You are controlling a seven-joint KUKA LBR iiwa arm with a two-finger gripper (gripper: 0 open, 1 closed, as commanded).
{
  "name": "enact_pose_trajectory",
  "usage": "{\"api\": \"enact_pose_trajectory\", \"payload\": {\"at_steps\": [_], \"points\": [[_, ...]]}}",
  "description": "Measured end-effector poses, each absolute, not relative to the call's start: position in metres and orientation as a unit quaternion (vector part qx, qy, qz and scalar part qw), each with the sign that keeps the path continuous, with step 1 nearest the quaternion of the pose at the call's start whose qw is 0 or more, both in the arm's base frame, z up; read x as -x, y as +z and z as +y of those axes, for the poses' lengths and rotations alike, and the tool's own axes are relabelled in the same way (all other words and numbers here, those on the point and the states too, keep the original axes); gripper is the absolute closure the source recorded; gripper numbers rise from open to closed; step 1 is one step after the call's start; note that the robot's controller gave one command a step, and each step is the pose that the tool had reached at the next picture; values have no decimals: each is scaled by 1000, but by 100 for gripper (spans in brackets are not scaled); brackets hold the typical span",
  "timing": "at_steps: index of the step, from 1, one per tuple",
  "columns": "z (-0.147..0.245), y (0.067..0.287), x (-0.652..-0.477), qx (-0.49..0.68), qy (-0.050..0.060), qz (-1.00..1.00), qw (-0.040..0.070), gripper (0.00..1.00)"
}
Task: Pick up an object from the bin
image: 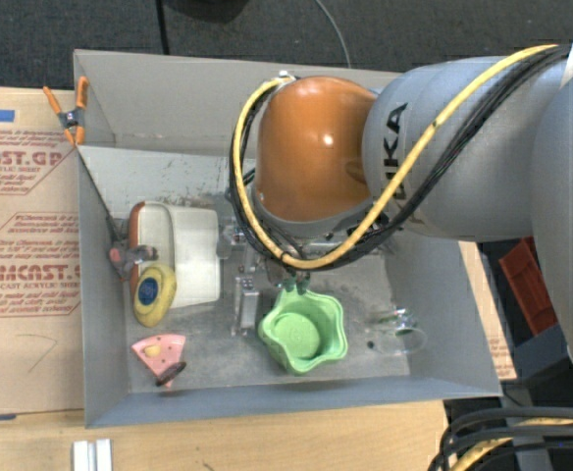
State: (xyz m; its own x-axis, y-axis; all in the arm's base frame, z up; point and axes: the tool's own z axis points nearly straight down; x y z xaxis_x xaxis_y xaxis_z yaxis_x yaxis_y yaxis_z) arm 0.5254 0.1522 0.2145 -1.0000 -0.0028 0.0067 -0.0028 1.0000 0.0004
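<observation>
Green flower-shaped cup (306, 334) sits lower centre of the bin (149, 170), just down-right of the gripper (267, 294), rim nearly under it. Grip open or closed: can't tell.

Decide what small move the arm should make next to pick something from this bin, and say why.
Probably a short shift toward the green scalloped cup, then down onto its rim. The gripper hangs low at the cup's edge, between it and the white block. The cup stands upright, mouth open, apart from the other things, so its rim looks the easiest hold.
</observation>
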Motion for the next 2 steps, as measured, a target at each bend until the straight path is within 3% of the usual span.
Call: {"api": "enact_pose_trajectory", "payload": {"at_steps": [1,2], "points": [[151,219,-527,-1,-1,-1000,-1,0],[145,191,-533,-37,-1,-999,-3,0]]}}
